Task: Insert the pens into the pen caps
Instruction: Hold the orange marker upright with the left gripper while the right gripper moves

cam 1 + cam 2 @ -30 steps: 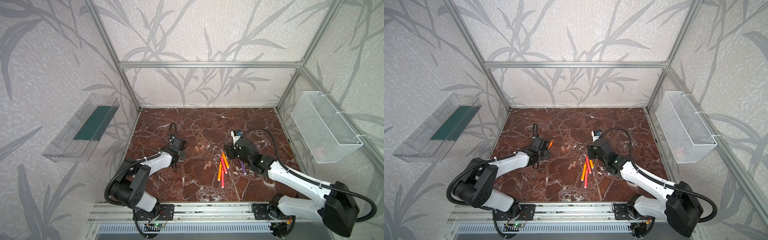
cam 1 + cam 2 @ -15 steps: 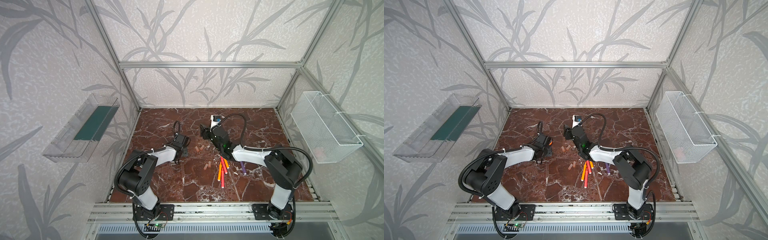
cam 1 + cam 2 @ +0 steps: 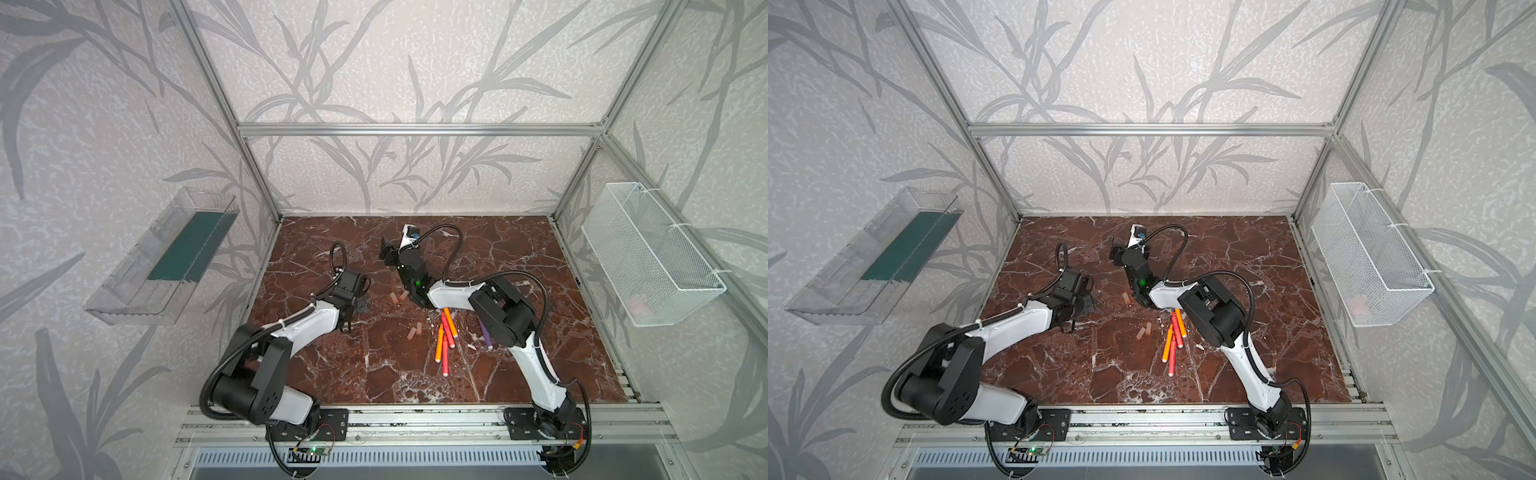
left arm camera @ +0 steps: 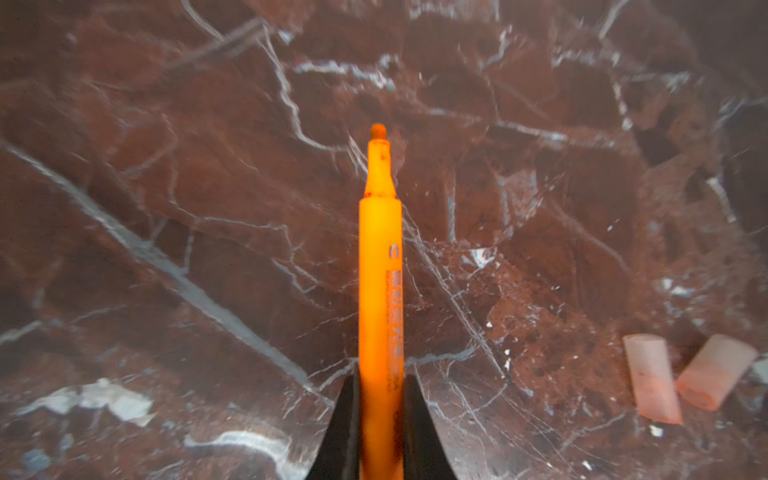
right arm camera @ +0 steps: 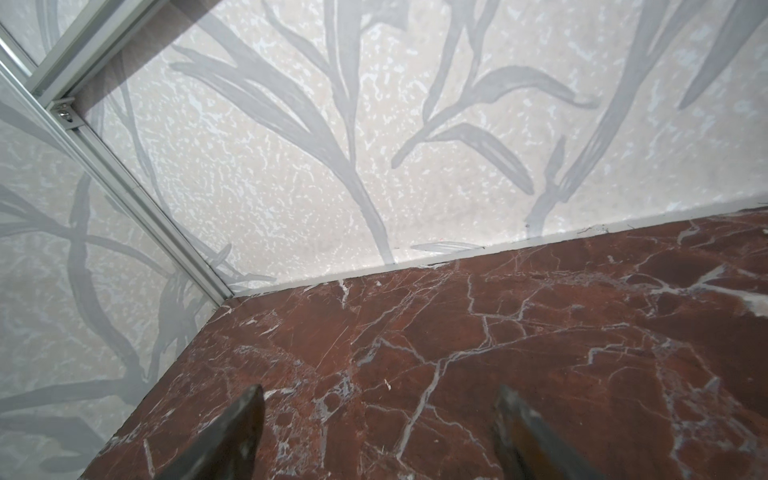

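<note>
In the left wrist view my left gripper [image 4: 380,374] is shut on an orange pen [image 4: 380,291], its bare tip pointing away over the floor. Two pale pinkish pen caps [image 4: 652,378] [image 4: 715,370] lie off to one side of it. In both top views the left gripper [image 3: 360,305] [image 3: 1084,303] sits left of those caps [image 3: 397,296] [image 3: 1125,297]; the held pen is hidden there. Two more caps [image 3: 416,331] lie beside a pile of orange and red pens [image 3: 444,338] [image 3: 1173,340]. A purple pen [image 3: 485,334] shows partly behind the right arm. My right gripper [image 3: 386,253] [image 5: 378,399] is open and empty, over bare floor.
The floor is red-brown marble [image 3: 519,266] inside an aluminium frame. A white wire basket [image 3: 648,257] hangs on the right wall and a clear tray [image 3: 166,257] on the left wall. The right wrist view faces the back left corner post [image 5: 137,208].
The left jaws have closed on the orange pen. The right gripper has opened wider and swung from beside the pen pile leftward and toward the back wall.
</note>
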Tool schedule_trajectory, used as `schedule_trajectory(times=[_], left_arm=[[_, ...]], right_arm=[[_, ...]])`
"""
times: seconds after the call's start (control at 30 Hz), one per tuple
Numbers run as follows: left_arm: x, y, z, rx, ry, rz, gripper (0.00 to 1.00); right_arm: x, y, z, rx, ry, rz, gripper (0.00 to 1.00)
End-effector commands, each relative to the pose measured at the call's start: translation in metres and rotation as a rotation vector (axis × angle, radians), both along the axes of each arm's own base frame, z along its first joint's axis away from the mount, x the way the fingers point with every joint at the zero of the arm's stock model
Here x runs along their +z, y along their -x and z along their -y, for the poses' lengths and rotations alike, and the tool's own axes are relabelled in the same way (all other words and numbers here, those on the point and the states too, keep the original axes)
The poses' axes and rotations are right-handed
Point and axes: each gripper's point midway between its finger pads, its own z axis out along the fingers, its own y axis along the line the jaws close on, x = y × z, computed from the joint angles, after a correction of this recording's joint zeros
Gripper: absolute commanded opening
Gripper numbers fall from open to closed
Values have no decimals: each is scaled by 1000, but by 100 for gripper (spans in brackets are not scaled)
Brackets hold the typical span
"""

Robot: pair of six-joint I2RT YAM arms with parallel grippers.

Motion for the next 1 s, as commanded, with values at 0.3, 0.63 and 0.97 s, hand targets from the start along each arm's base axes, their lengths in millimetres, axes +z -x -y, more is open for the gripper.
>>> schedule_trajectory(times=[0.3,0.63,0.97], left_arm=[[33,27,-32,82,-31,72,4],[45,36,-40,81,-35,109,7],[44,39,-34,47,5,123,5]], right_arm=[[14,-30,-14,-115,-51,11,81],[98,-4,-17,-76,-64,192,79],[54,51,36,-30,-11,-40,74]])
